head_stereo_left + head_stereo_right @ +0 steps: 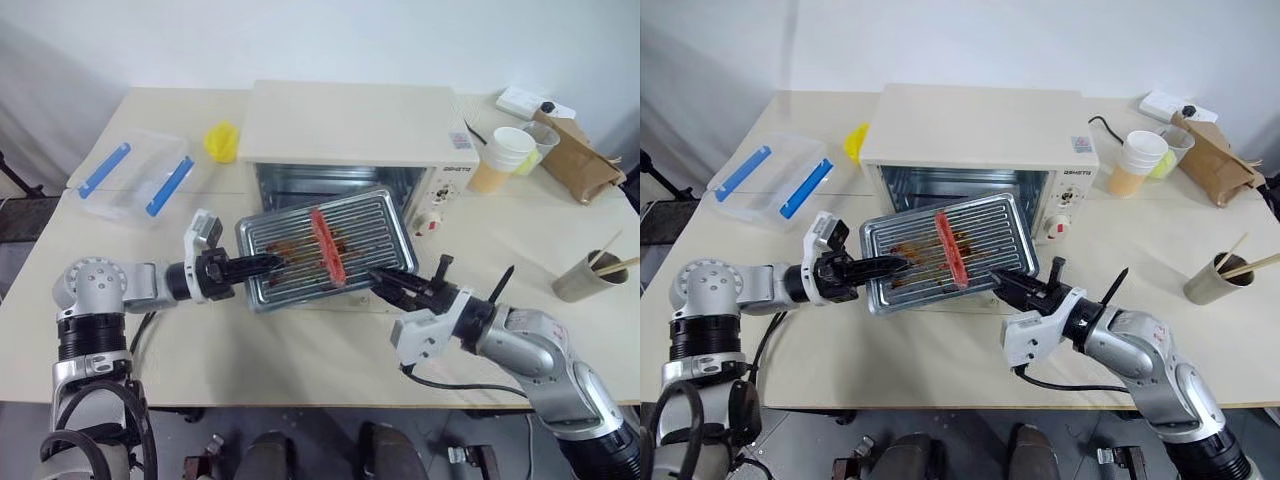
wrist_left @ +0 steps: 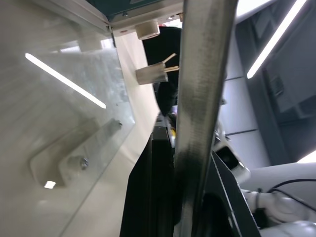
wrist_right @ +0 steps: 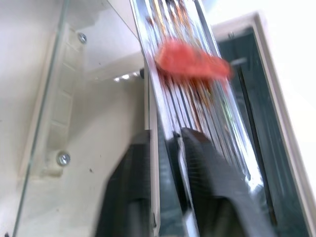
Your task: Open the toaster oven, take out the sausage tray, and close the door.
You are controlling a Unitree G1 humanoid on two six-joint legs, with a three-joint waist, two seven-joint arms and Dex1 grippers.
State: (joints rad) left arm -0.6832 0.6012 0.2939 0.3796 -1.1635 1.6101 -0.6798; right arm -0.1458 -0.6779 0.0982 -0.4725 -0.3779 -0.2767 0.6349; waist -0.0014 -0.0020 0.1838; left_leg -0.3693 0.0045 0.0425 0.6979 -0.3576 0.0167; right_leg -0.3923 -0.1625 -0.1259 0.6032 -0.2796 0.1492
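Tray withdrawn from the toaster oven (image 1: 352, 125); door (image 2: 69, 113) still down.
Sausage tray (image 1: 325, 245) hangs between the claws: left gripper (image 1: 272, 264) clamps its left edge, right gripper (image 1: 385, 279) straddles its near-right rim, grip uncertain. Setting down and closing remain.

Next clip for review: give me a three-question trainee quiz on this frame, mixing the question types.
1. True or false: the oven door is shut.
2. Which end effector grips the tray at its left edge?
A. left end effector
B. right end effector
C. neither
3. Fill in: the sausage lies on the ____.

Key
1. False: the glass door is folded down flat and the tray is out in front of the opening.
2. A: its fingers are clamped on the tray's left rim; the right end effector sits at the front right corner.
3. tray
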